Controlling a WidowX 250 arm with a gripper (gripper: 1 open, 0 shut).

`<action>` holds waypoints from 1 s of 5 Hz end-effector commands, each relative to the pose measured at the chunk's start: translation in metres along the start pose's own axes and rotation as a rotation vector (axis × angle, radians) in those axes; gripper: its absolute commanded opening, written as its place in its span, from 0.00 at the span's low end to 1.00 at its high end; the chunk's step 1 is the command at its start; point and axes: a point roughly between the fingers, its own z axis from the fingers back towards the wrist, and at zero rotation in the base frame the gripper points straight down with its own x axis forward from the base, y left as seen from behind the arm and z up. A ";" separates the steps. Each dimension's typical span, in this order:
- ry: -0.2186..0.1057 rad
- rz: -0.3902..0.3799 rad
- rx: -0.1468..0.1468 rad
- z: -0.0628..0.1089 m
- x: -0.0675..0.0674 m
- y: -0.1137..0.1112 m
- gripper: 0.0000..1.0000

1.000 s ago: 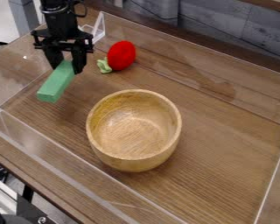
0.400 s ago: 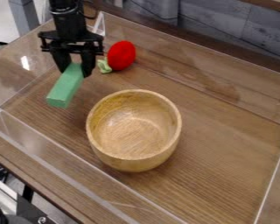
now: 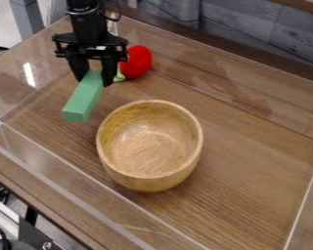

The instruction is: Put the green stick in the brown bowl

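Jaws (image 3: 91, 66): clamped on upper end of green stick (image 3: 82, 97) | Stick: suspended below jaws, tilted | Brown bowl (image 3: 150, 145): located below and to image-right of jaws, stick outside it | Red strawberry-like toy (image 3: 136, 62): positioned just beside jaws, image-right, on table (image 3: 238, 117)

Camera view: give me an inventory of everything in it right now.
green stick: one, green, hanging at the gripper, up and left of the bowl in the picture
bowl: one, light brown, on the table, near the middle of the picture
strawberry-like toy: one, red with green leaves, on the table just right of the gripper in the picture
table: one, brown wood, under the bowl and the toy
cables: dark, lower left corner
gripper: one, black, upper left, shut on the green stick
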 end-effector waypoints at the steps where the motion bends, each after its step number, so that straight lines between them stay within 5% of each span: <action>1: -0.063 -0.012 -0.003 0.026 0.002 -0.009 0.00; 3: -0.069 -0.032 -0.021 0.041 -0.008 -0.032 0.00; 5: -0.058 -0.111 -0.032 0.035 -0.031 -0.069 0.00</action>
